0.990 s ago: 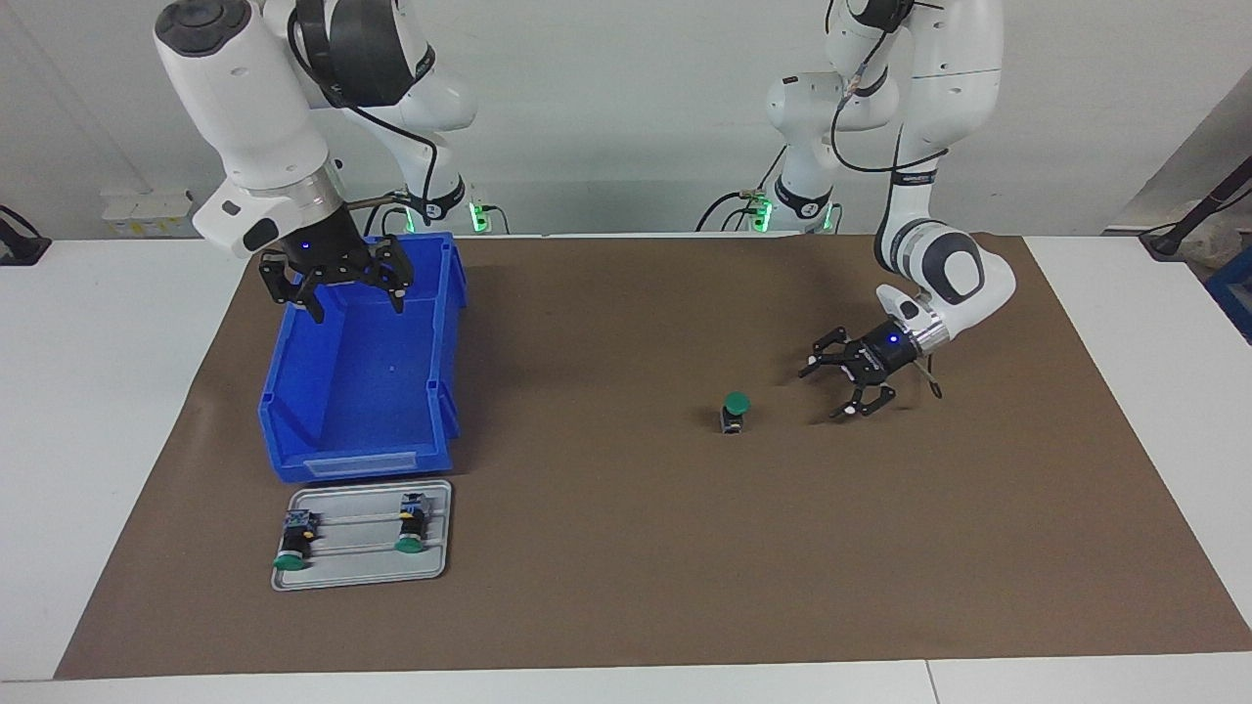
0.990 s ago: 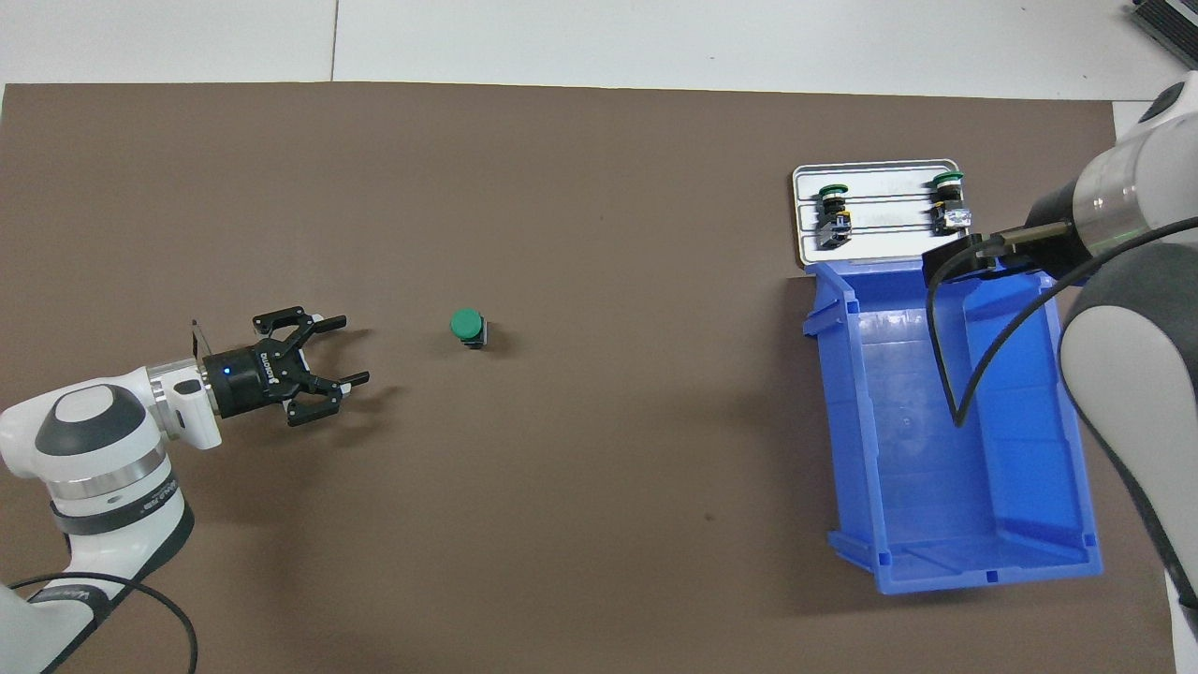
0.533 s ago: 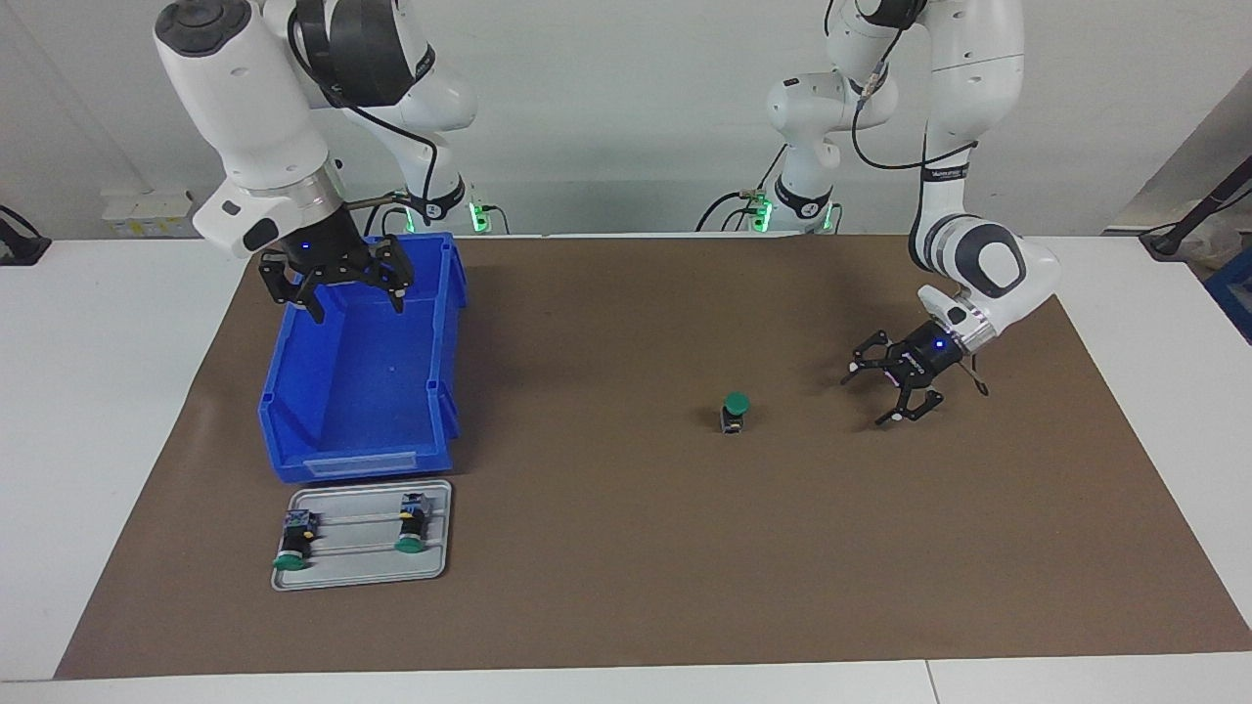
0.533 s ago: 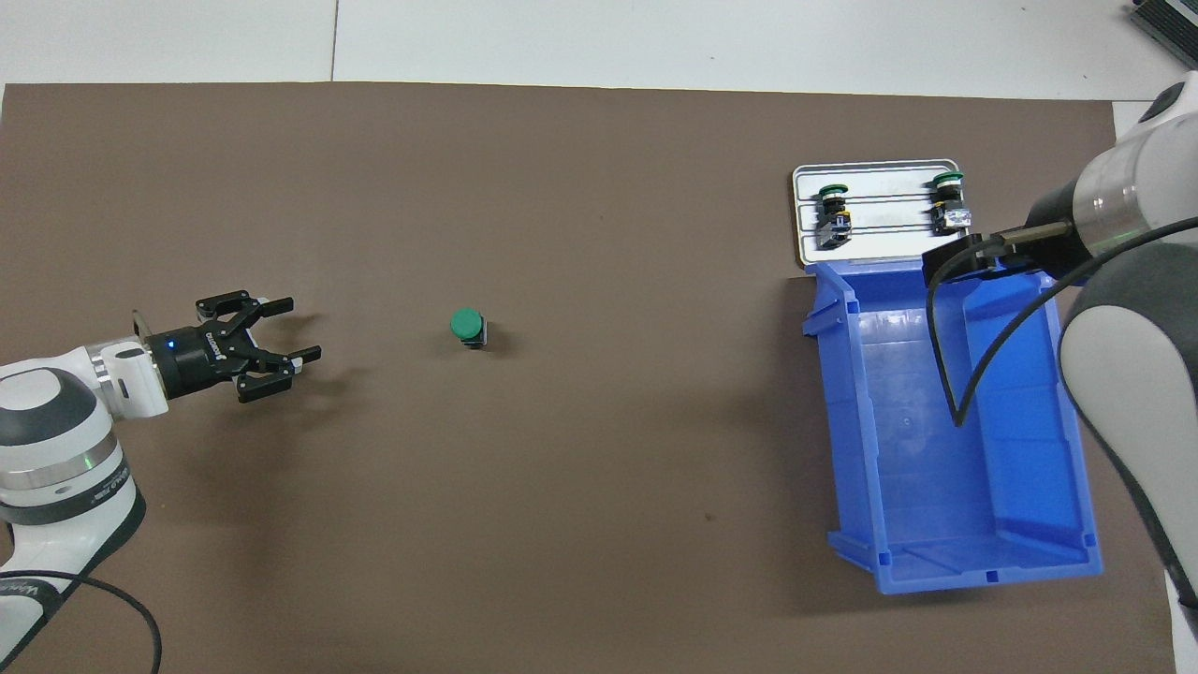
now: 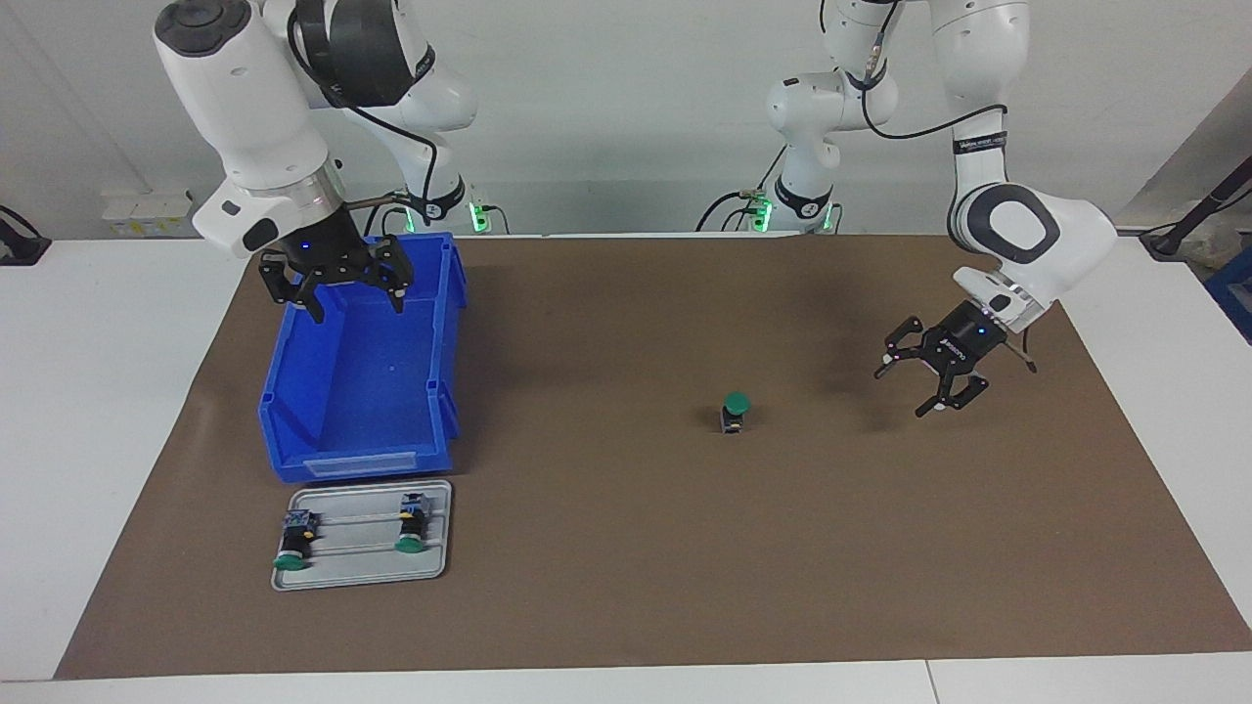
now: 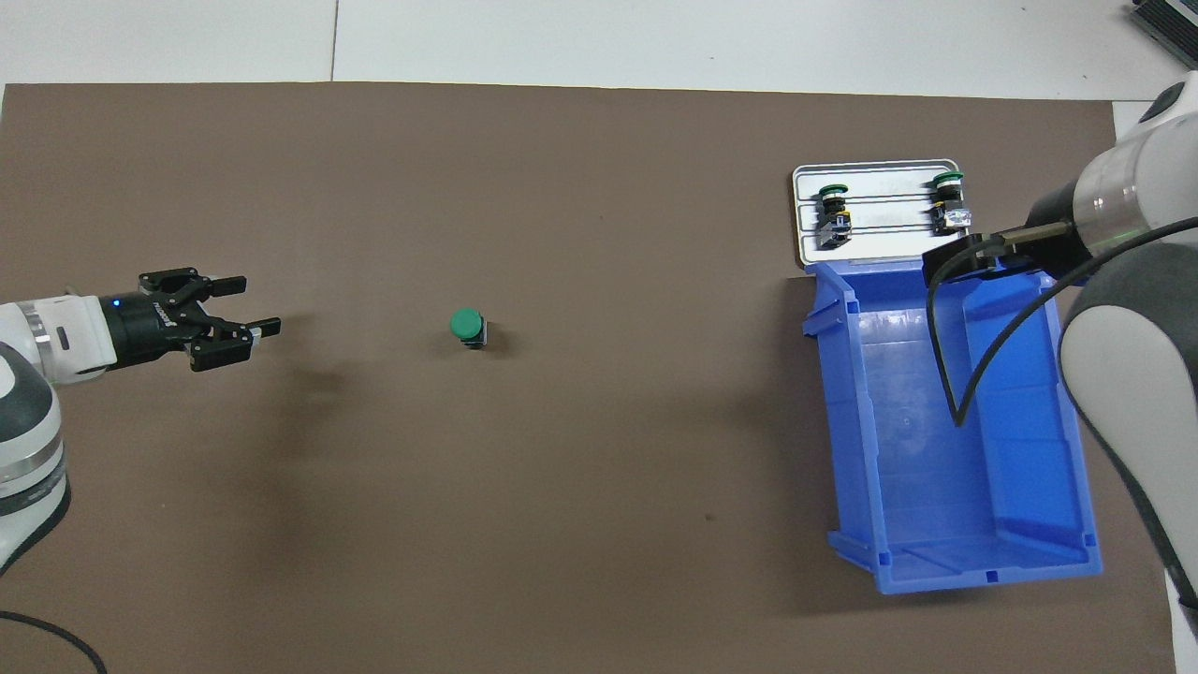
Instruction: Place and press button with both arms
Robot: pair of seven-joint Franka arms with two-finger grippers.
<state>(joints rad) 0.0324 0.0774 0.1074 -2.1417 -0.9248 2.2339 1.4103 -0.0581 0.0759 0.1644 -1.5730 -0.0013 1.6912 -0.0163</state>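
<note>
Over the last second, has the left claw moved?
Yes. The left claw, open and empty, has drawn away from the standing button, toward the left arm's end of the mat.

In the overhead view the right arm (image 6: 1123, 309) is cut off by the picture's edge, and its wrist and cable cover its own fingers, so the fingers show only in the facing view (image 5: 319, 311). The same arm hides the corner of the blue bin (image 6: 945, 440) below those fingers. The left arm (image 6: 28, 374) is also cropped in the overhead view, with only the wrist and gripper showing. In the facing view both arms run off the top edge. The two buttons on the grey tray (image 5: 435, 562) are too small to show markings or wiring. The standing button (image 5: 735, 412) hides its own base contact with the table.
</note>
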